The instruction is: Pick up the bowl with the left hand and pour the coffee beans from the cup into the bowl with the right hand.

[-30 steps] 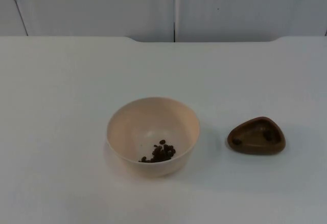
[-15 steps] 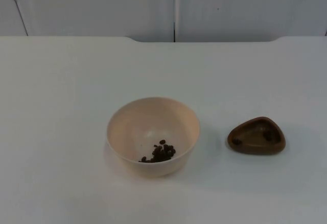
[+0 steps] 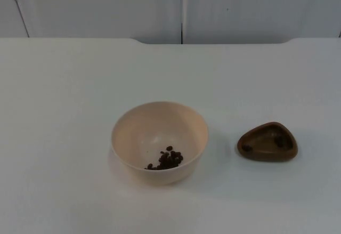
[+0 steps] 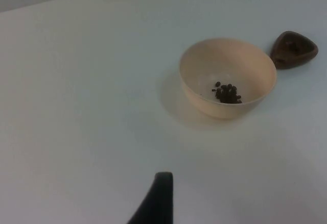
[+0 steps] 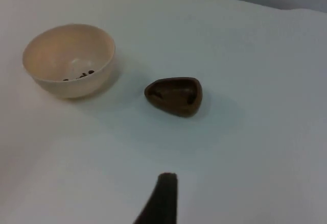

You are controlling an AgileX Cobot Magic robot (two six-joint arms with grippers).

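We note coffee beans (image 3: pixel 166 159) in the cream bowl (image 3: pixel 139 138), brown cup (image 3: pixel 267 142) beside it; both grippers' opening we cannot tell.

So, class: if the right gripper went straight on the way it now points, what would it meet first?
Probably the brown cup, which lies ahead of the right gripper's fingertip on the table; depth is hard to judge.

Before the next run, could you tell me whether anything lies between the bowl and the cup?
Nothing: in the top view, only bare table separates the bowl, holding the beans, from the cup. They stand apart, not touching.
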